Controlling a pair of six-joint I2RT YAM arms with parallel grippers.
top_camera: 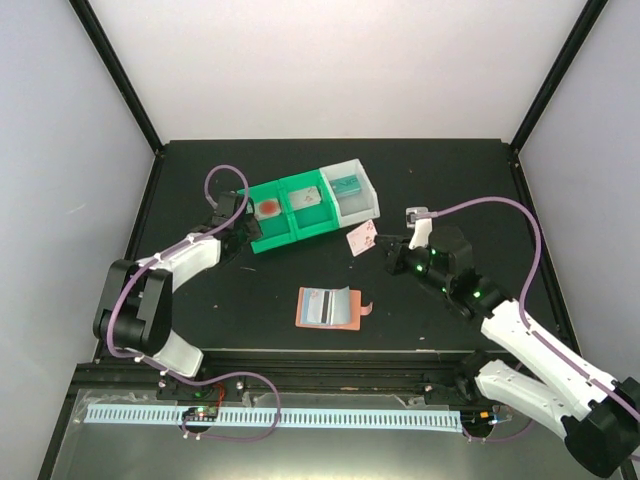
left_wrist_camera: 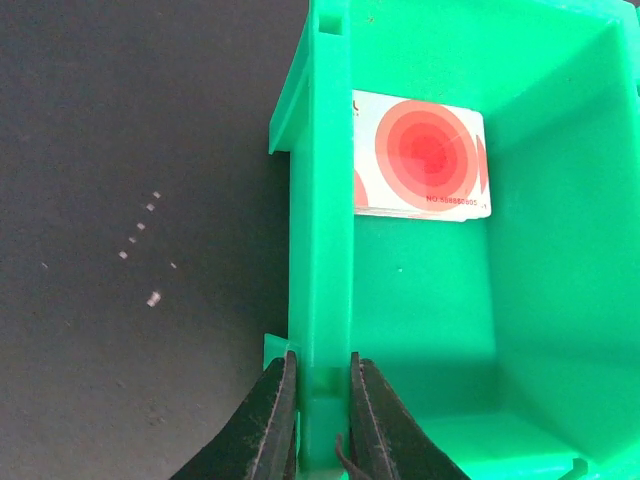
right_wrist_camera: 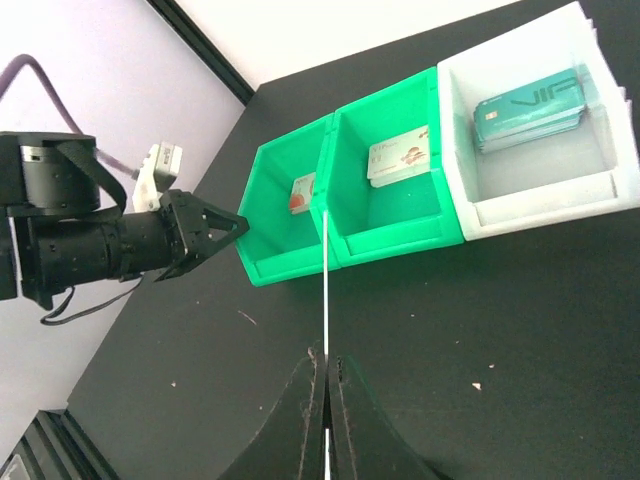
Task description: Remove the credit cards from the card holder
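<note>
The card holder (top_camera: 328,307) lies open on the black table, salmon border round pale blue pockets, near the front centre. Above the table to its upper right, my right gripper (top_camera: 380,243) is shut on a white credit card (top_camera: 362,240). In the right wrist view that card (right_wrist_camera: 325,280) shows edge-on as a thin line rising from the shut gripper (right_wrist_camera: 326,358). My left gripper (left_wrist_camera: 321,362) is shut on the left wall of the green tray (left_wrist_camera: 322,250). A white card with red circles (left_wrist_camera: 420,155) lies inside that tray. My left gripper (top_camera: 241,227) is at the trays' left end.
Three joined bins stand at the back centre: two green bins (right_wrist_camera: 395,215) and a white bin (right_wrist_camera: 530,175). The middle green bin holds a pale card (right_wrist_camera: 400,158); the white bin holds a stack of teal cards (right_wrist_camera: 530,110). Black frame posts rise at the table's far corners.
</note>
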